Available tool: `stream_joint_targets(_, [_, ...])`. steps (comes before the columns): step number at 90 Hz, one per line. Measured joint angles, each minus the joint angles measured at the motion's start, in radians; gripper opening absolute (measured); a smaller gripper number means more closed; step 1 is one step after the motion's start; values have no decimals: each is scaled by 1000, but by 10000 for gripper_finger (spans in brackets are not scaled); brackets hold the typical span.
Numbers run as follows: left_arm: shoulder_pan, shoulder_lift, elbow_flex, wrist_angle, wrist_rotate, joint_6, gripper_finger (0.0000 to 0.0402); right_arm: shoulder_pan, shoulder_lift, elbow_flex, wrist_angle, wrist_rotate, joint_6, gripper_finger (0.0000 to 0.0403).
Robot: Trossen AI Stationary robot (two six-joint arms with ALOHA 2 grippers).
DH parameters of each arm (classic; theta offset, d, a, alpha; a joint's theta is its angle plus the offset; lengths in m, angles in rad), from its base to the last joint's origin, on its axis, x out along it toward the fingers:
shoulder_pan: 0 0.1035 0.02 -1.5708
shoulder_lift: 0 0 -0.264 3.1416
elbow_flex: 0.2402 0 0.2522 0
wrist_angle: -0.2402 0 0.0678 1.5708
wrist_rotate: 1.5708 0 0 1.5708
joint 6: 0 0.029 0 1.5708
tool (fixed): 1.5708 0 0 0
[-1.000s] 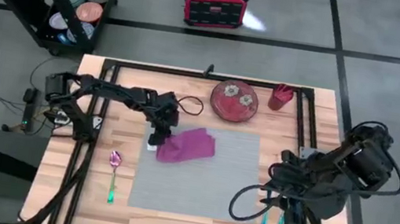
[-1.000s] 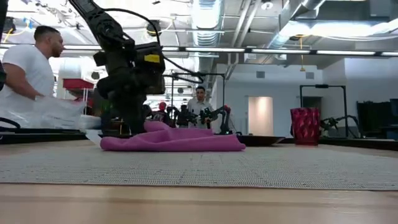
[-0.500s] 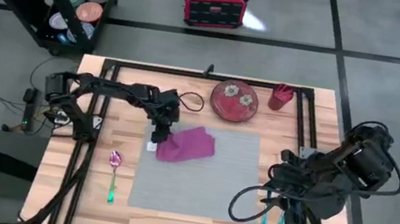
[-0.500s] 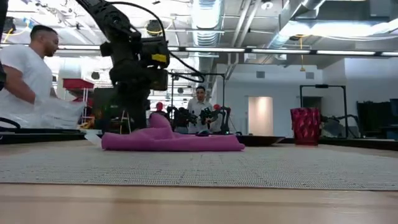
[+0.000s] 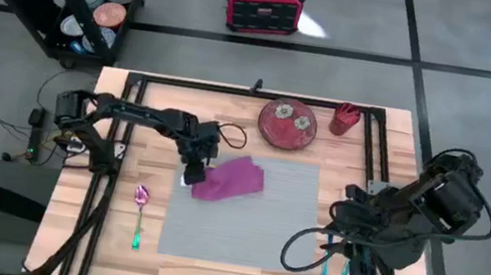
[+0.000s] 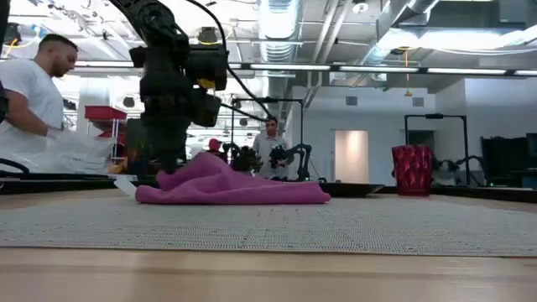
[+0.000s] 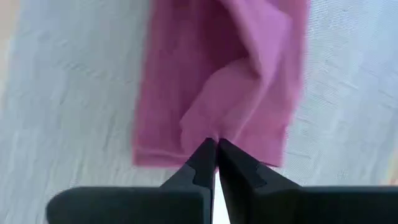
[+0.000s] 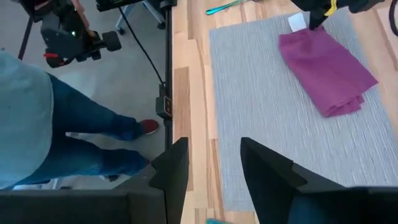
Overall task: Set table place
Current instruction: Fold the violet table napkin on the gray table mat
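Observation:
The magenta napkin (image 5: 230, 178) lies folded on the far left part of the grey placemat (image 5: 243, 220), the place on the light-wood table (image 5: 231, 106). My left gripper (image 7: 216, 148) stands over the napkin's left end, shut on the cloth. In the low view that end (image 6: 201, 165) is drawn up into a peak beside the gripper (image 6: 172, 159). My right gripper (image 8: 214, 163) waits open by the table's right near edge (image 5: 349, 260), touching nothing. My left gripper pinches a raised fold of the napkin (image 7: 214, 127) between its two fingertips, near the napkin's left end. The fingers come from above, pointing down. That end is drawn up while the rest of the napkin (image 6: 268, 193) lies on the placemat; how many layers are held cannot be told.
A red patterned plate (image 5: 287, 124) and a red cup (image 5: 344, 119) stand at the far edge. A spoon (image 5: 140, 212) lies left of the mat, a teal utensil (image 5: 325, 271) to its right. A small white tag (image 5: 185, 180) sits by the napkin. A person's legs (image 8: 68, 124) show beside the table.
My left gripper has risen a little over the napkin's left end. That end has come up from flat into a peak, while the right part of the napkin has stayed on the placemat.

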Motion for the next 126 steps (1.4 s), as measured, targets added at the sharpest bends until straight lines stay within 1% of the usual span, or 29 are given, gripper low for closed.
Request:
stream_joint_targets(5, [0,0,0,-49,-29,-48,0,0,0,0,-3,0,0,134])
stream_joint_targets(10, [0,0,0,-86,-31,-69,0,0,0,0,-20,5,-6,134])
stream_joint_targets(17, [-2,0,0,-134,-31,-97,0,-11,0,0,-44,32,-53,134])
stream_joint_targets(27, [-4,-13,0,-171,-32,-108,0,-47,0,0,-38,108,-109,134])
stream_joint_targets(41, [-6,-49,0,-163,-51,-101,0,-82,0,0,-52,297,-208,127])
stream_joint_targets(45, [-1,-54,11,-173,-65,-104,0,-96,-4,0,-70,329,-232,123])
stream_joint_targets(50, [7,-58,33,-188,-76,-113,0,-139,-12,-1,-82,346,-251,117])
stream_joint_targets(57, [9,-72,71,-225,-79,-103,0,-228,-36,-28,-81,351,-268,113])
stream_joint_targets(65, [7,-83,110,-265,-77,-62,0,-352,-60,-92,-74,343,-261,112])
stream_joint_targets(69, [7,-84,124,-278,-76,-56,0,-417,-64,-137,-49,294,-271,112])
stream_joint_targets(78, [7,-89,146,-277,-76,-67,0,-539,-44,-269,145,57,-355,112])
stream_joint_targets(85, [3,-89,149,-275,-76,-69,0,-585,4,-395,283,-129,-443,113])
stream_joint_targets(91, [1,-89,149,-281,-76,-36,0,-604,60,-493,357,-251,-498,113])
stream_joint_targets(100, [2,-88,149,-282,-76,-10,0,-618,117,-581,427,-394,-549,113])
stream_joint_targets(108, [1,-88,149,-279,-78,-8,0,-640,141,-609,477,-521,-559,113])
stream_joint_targets(114, [-8,-88,148,-272,-109,-1,0,-657,160,-612,517,-623,-559,113])
stream_joint_targets(119, [-23,-86,146,-253,-153,43,0,-666,171,-612,541,-670,-556,113])
stream_joint_targets(123, [-35,-84,140,-221,-184,83,0,-672,178,-612,547,-683,-551,113])
stream_joint_targets(126, [-40,-82,133,-204,-188,106,2,-676,178,-612,552,-688,-551,113])
